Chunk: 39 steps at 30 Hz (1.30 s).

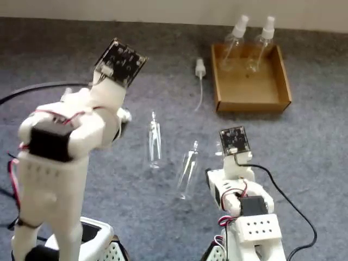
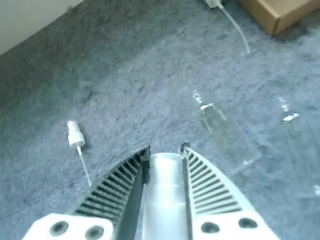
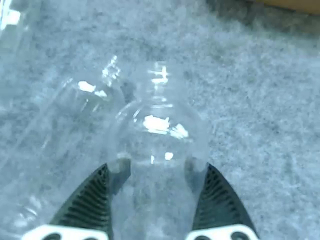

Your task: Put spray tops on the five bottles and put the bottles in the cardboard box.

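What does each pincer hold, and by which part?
The left pincer grips a white spray top at its sides. The right pincer grips a clear bottle around its body, below the shoulder.

The left arm (image 1: 60,174) and right arm (image 1: 239,187) are built from white printed shells, with black servo blocks (image 1: 50,142) set into the joints. Thin red, white and black wires (image 1: 12,179) are looped along the links, and a thicker black cable (image 1: 293,205) is led away from the right arm. A black circuit board (image 1: 120,61) — studded with small components — is mounted at each wrist. The left hand (image 2: 165,150) is formed of pale fingers (image 2: 120,185) with dark ribbing; the right hand (image 3: 157,170) is fitted with black ribbed fingers — white mounts with round screw holes (image 2: 59,228) are seen behind both.
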Each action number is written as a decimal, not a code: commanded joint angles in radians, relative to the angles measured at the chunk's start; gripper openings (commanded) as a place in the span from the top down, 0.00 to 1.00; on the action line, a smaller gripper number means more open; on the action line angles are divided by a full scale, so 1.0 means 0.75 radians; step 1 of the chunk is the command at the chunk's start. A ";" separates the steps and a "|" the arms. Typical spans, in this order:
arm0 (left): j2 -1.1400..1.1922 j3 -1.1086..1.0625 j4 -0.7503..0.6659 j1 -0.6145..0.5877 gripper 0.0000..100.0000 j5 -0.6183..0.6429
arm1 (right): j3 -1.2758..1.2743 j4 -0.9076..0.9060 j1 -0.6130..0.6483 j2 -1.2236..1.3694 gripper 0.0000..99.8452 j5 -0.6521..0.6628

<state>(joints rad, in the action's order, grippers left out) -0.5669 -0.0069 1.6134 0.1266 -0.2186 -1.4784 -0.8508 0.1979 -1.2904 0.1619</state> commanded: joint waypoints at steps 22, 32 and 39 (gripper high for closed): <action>1.691 0.746 -0.260 -0.476 0.93 -0.057 | 0.015 -0.024 0.011 0.085 1.00 0.041; 1.701 1.243 0.123 -0.467 0.87 -0.143 | 0.013 -0.024 0.011 0.085 1.00 0.041; 1.707 1.212 0.155 -0.467 0.83 -0.280 | 0.013 -0.024 0.011 0.085 1.00 0.043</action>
<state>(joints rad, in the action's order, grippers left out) 0.7188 0.8999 1.7085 -0.2186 -0.3613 -1.4799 -0.8815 0.1979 -1.2306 0.1818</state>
